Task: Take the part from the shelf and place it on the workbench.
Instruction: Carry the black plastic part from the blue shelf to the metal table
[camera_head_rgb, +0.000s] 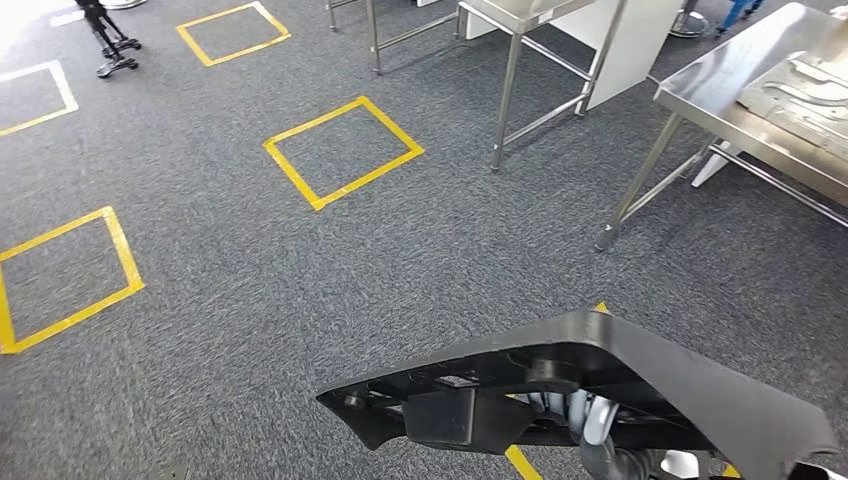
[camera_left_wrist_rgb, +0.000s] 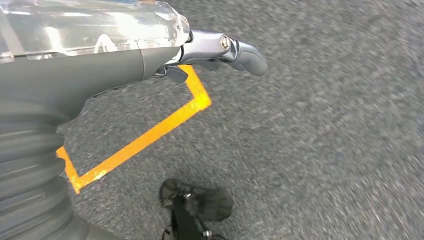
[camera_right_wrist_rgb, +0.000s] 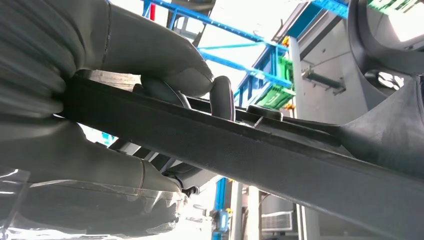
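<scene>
**Part's in hand, but the carry is where you could lose it**

So you've got the black part (camera_head_rgb: 600, 385) held low in front of the body, over the grey carpet (camera_head_rgb: 250, 300), with the steel workbench (camera_head_rgb: 720, 95) off to the upper right of the head view, well apart from it. The right hand (camera_right_wrist_rgb: 100, 125) is clamped on the part's edge: thumb on one face, fingers wrapped on the other, as the right wrist view shows up close. The left hand (camera_left_wrist_rgb: 220, 50) hangs over the floor with nothing in it; how far its fingers are curled I can't tell from that angle.

What I'd watch for:

- It's a one-edge grip on a long, flat piece, so most of it sticks out past the hand. Walking bounce could lever it round in the fingers or let it slip.
- The far tip leads the way (and it's wide). Turn too tight near the bench leg (camera_head_rgb: 640, 180) and you'll clip it.
- There's already a pale moulded piece (camera_head_rgb: 800, 95) on the bench top, so come in too far over and you'll land on that.
</scene>
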